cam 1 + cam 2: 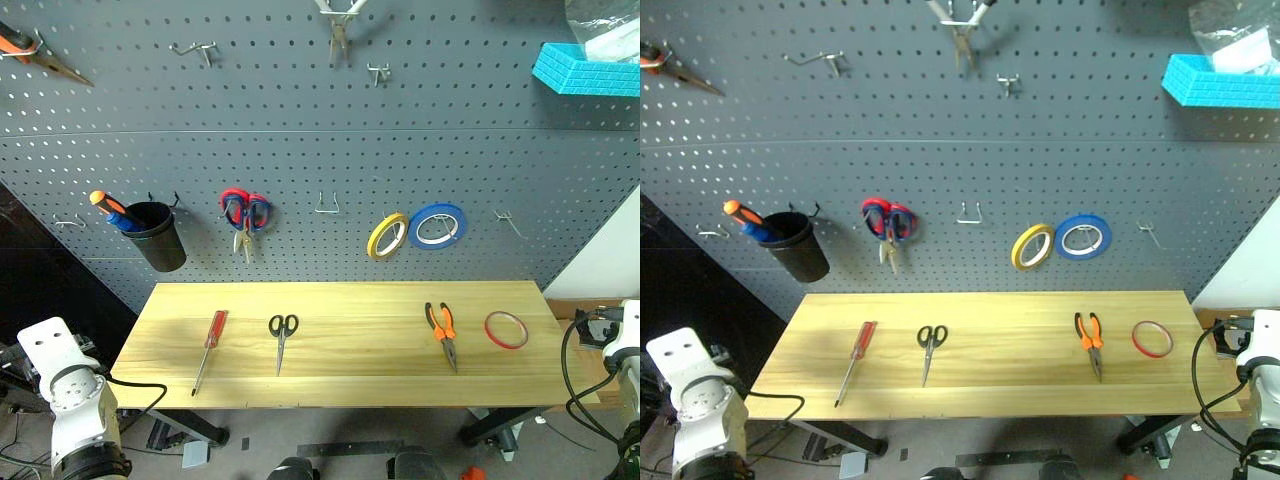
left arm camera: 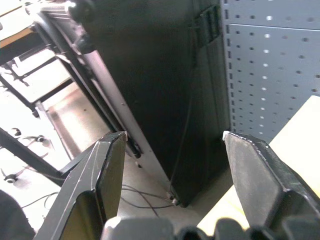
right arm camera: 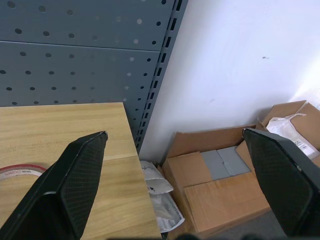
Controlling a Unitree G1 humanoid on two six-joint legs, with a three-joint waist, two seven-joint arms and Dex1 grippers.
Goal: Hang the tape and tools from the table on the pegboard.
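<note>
The pegboard (image 1: 300, 130) rises behind the worktop (image 1: 340, 385), where all four task things lie flat, none hung yet. Both pincers hang off the worktop's ends with fingers spread and empty: the left pincer (image 2: 172, 165) off the end nearest the screwdriver, the right pincer (image 3: 175, 170) off the end by the tape. Largest, the pliers (image 1: 442, 332) lie just inboard of the tape from the right pincer; probably the heaviest piece, rigid steel, best pinched across the rubbery orange handles and hung by the handle gap. The scissors (image 1: 282, 338) lie farther toward the left pincer; light, stiff, likely to pivot, so grip at the black loops, which would take a hook. The screwdriver (image 1: 210, 350) lies closest to the left pincer; slim and prone to roll, its red handle looks smooth, so pinch it mid-handle. The tape (image 3: 20, 171), closest to the right pincer, is thin, light and may flex; take it by the rim. Of containers, a black cup (image 1: 157, 236) on the board holds an orange-and-blue screwdriver (image 1: 112, 210); a blue bin (image 1: 585, 68) up beyond the right pincer holds a clear bag.
</note>
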